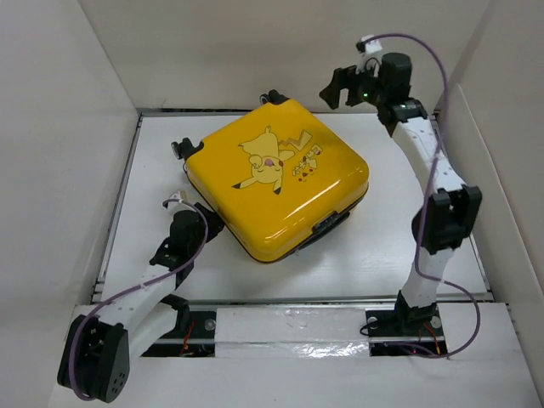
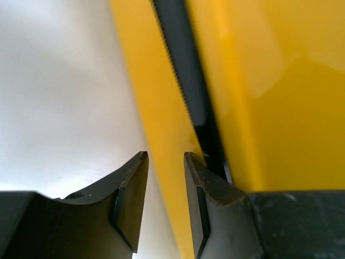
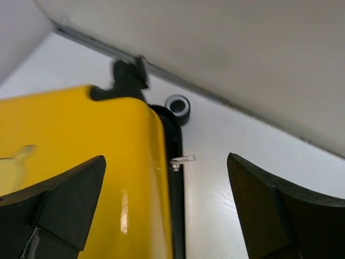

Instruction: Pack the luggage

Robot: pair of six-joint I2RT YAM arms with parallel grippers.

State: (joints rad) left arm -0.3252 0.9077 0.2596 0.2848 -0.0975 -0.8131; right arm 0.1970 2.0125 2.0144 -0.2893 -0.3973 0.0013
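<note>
Luggage (image 1: 276, 187), lid down on bench (image 1: 382, 255): left claw (image 2: 165, 155), narrowly parted and empty, meets zipper seam (image 2: 188, 91), presumably for zipping; right claw (image 3: 165, 159) wide, empty.

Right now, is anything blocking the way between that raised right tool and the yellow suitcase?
Nothing visible does. The right tool hangs open above the suitcase's far corner, with only air between them. A small silver zipper pull sticks out from the seam there, over the bare table.
</note>
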